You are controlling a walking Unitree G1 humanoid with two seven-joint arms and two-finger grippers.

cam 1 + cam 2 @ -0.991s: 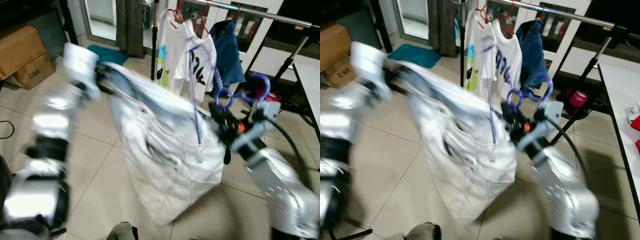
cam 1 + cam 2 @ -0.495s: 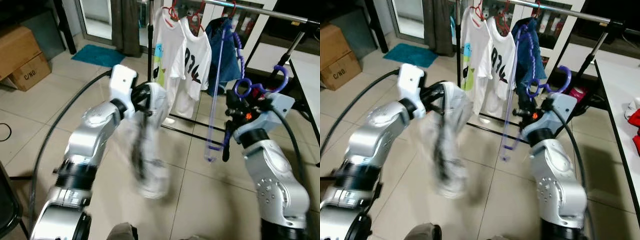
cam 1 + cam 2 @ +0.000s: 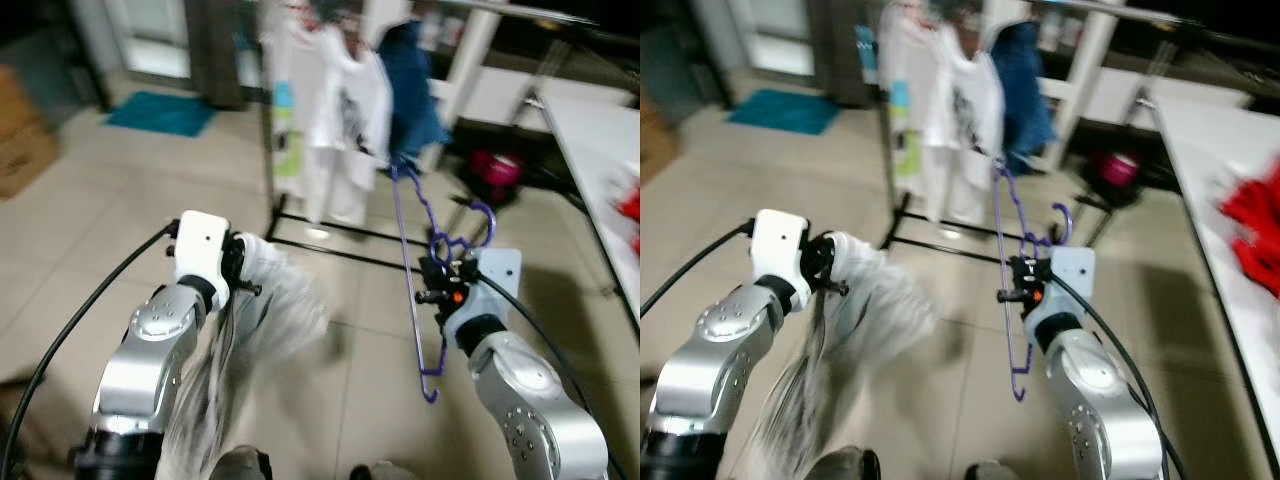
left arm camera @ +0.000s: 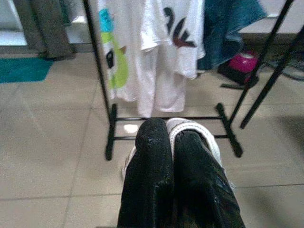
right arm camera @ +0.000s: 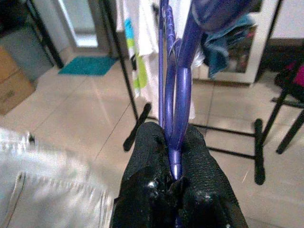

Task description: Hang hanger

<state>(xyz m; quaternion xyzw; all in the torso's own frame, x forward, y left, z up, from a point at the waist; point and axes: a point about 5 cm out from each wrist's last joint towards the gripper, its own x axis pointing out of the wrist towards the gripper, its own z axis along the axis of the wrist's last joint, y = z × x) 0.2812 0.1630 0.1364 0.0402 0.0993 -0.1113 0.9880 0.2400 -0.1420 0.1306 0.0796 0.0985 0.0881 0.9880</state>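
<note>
Now right tool (image 5: 172,156) clamps purple hanger (image 3: 415,255); left tool (image 4: 173,156) pinches pale garment (image 3: 265,310).

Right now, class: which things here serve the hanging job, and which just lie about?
Job: purple hanger in right tool; white garment in left tool; rack.
Lying about: teal mat; pink bag; red cloth.
</note>
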